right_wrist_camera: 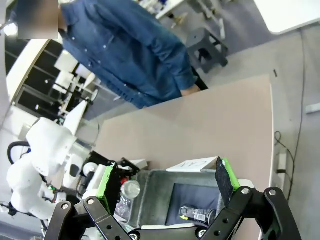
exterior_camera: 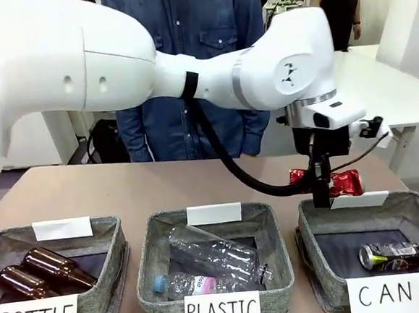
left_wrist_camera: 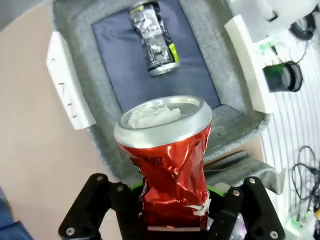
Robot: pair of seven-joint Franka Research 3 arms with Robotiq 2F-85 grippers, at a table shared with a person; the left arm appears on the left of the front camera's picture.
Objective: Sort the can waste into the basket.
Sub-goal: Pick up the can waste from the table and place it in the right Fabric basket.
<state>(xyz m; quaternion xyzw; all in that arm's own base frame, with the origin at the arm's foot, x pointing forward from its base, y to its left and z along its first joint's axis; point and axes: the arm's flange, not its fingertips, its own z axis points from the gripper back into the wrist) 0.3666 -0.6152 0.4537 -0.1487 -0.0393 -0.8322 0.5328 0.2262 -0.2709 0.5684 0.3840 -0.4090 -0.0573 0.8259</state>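
While the left gripper (left_wrist_camera: pixel 172 210) stands clamped on the dented red metal drink can (left_wrist_camera: pixel 167 165), its black fingers with green pads pressing the crumpled body from both sides and the silver end pointing away from the wrist, the job looks about half finished. In the front view that left gripper (exterior_camera: pixel 321 191) hangs from the white arm reaching across from the robot's left, and the red can (exterior_camera: pixel 338 181) sits above the far rim of the grey fabric rectangular basket (exterior_camera: pixel 417 209) that carries the white paper sign reading "CAN" (exterior_camera: pixel 386 296). Seen from the left wrist, the can is over that basket's near wall (left_wrist_camera: pixel 107 150) rather than squarely over the dark lining, though the wide-angle lens makes it hard to be sure how far in it is. Inside the basket lies the black drink can with silver ends and green-yellow marks (exterior_camera: pixel 391 255), resting on its side on the lining, so one of the two cans is already sorted. What is left, by my reading, is to carry the red can a little further over the basket's opening and let it go. The right gripper (right_wrist_camera: pixel 167 182) hovers with its jaws wide apart and nothing between them, looking down toward the same basket (right_wrist_camera: pixel 155 185). Beside that basket to the robot's left stand the alike baskets signed "PLASTIC" (exterior_camera: pixel 150 237) and "BOTTLE" (exterior_camera: pixel 114 233), holding clear plastic bottles (exterior_camera: pixel 213 254) and brown glass bottles (exterior_camera: pixel 41 271).
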